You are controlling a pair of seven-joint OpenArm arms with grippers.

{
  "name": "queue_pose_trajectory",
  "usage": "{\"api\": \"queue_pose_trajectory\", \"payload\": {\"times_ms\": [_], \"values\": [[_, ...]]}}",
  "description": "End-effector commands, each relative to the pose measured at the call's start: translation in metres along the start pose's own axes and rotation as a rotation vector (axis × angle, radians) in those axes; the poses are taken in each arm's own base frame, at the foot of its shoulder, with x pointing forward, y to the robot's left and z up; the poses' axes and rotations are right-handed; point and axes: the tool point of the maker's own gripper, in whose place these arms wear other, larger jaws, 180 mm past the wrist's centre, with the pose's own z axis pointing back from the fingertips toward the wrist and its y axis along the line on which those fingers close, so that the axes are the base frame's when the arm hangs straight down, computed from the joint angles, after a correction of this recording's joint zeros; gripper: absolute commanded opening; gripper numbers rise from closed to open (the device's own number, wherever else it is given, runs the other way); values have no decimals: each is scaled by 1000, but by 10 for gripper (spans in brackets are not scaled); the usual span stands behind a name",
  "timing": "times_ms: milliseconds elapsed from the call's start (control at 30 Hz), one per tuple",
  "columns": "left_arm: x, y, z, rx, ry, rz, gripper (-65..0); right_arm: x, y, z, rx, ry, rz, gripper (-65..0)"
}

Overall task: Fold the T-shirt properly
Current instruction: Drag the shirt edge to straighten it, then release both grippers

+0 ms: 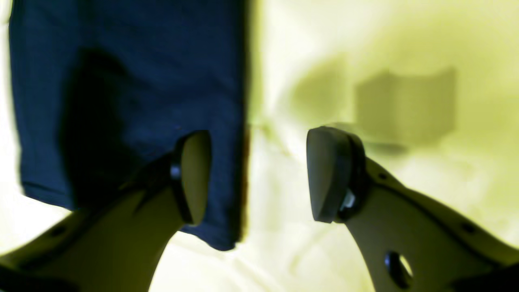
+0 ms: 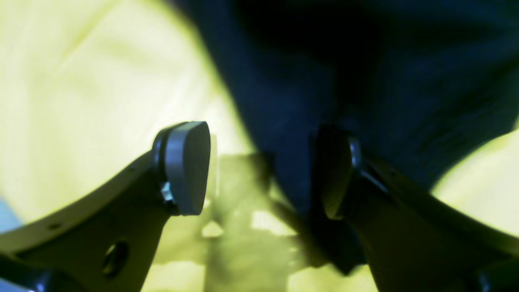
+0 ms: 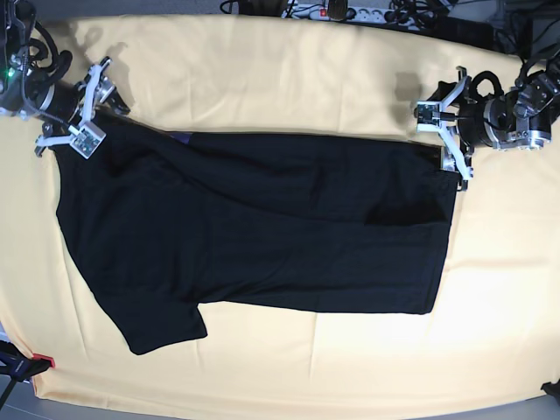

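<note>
The black T-shirt lies flat on the yellow cloth, plain side up, stretched left to right, with one sleeve sticking out at the lower left. A sliver of purple print peeks out at its upper edge. My left gripper hovers open at the shirt's upper right corner. In the left wrist view the left gripper has nothing between its pads, and the shirt edge lies under one finger. My right gripper stands open at the upper left corner. The right gripper is empty over the shirt.
A yellow cloth covers the whole table. A power strip and cables lie along the back edge. A small red and black object sits at the front left corner.
</note>
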Motion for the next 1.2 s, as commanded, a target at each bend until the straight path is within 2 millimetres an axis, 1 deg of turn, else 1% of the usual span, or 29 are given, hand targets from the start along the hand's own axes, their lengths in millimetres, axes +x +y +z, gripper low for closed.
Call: {"api": "queue_pose_trajectory", "payload": {"times_ms": [0, 67, 133, 167, 267, 333, 433, 567, 633, 667, 700, 733, 800, 833, 867, 900, 1033, 1167], "values": [[0, 8, 6, 20, -7, -4, -275, 4, -6, 5, -25, -14, 34, -223], [-6, 12, 4, 44, 9, 1, -275, -2, -9, 5, -62, 0, 77, -239], [-19, 22, 1, 100, 50, -2, -275, -2, -14, 6, -97, -9, 124, -249], [-25, 23, -1, 110, 68, 1, -275, 0, -15, 6, -108, -18, 136, -249], [-43, 19, -8, 96, 85, 22, -275, 0, -18, 6, -118, -23, 135, -249], [-53, 16, -14, 86, 87, 31, -275, -3, -21, 4, -118, -23, 124, -249], [-56, 13, -21, 83, 54, 44, -275, -12, -30, -2, -130, -18, 101, -249], [-64, 10, -28, 82, 65, 40, -275, -29, -46, -10, -143, 3, 49, -249], [-65, 11, -28, 90, 67, 43, -277, -32, -54, -12, -152, 5, 25, -249], [-65, 15, -28, 110, 67, 43, -295, -32, -58, -13, -157, 4, 18, -251], [-66, 20, -27, 137, 69, 43, -341, -31, -61, -13, -163, 2, 16, -275], [-66, 25, -26, 161, 70, 43, -409, -29, -64, -13, -169, -4, 18, -329], [-65, 32, -24, 194, 71, 38, -564, -24, -68, -12, -179, -14, 22, -493], [-63, 34, -24, 204, 66, 35, -617, -22, -70, -12, -182, -18, 24, -578], [-61, 37, -23, 221, 65, 31, -646, -19, -72, -11, -187, -23, 28, -637], [-58, 40, -22, 234, 64, 28, -650, -18, -72, -11, -189, -23, 30, -650], [-43, 48, -17, 266, 57, -4, -650, -8, -71, -6, -199, -20, 65, -650], [-28, 51, -11, 274, 38, -42, -650, -1, -68, 1, -214, 17, 108, -650]]}}
